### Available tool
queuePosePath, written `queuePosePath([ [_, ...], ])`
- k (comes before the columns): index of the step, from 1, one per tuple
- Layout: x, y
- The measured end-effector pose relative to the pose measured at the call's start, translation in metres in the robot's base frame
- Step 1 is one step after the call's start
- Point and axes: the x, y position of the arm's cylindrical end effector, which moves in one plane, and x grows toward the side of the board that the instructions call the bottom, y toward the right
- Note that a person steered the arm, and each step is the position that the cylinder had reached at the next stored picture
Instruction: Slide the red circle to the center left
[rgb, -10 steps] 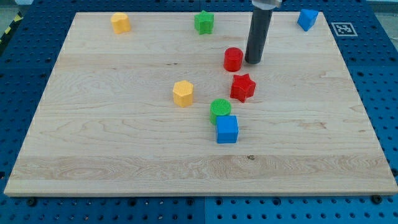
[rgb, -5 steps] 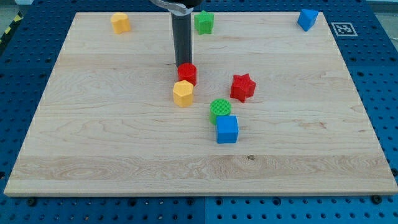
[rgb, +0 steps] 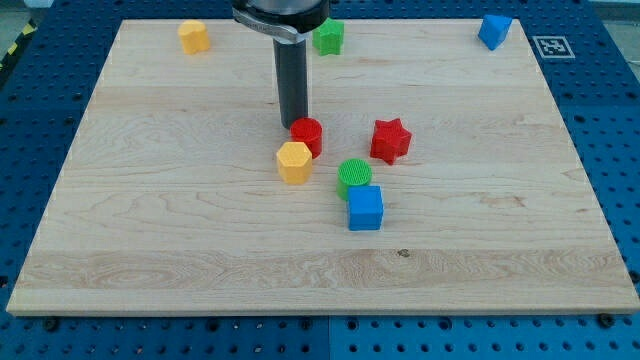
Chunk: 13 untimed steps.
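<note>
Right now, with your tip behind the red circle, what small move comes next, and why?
Probably swing my tip round to the view's right of the red circle before pushing. The tip sits just above and left of it, and the yellow block touches its lower left. Pushing from here would likely drive it down the board, not toward the centre left.

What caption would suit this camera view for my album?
My tip stands just above-left of the red circle, which touches a yellow block on the wooden board.
</note>
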Motion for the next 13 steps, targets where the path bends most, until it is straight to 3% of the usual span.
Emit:
queuePosePath([
  [3,0.000,0.044],
  [5,0.032,0.060],
  [8,0.027,-0.021],
  [9,0.037,-0.023],
  [13,0.003,-0.126],
])
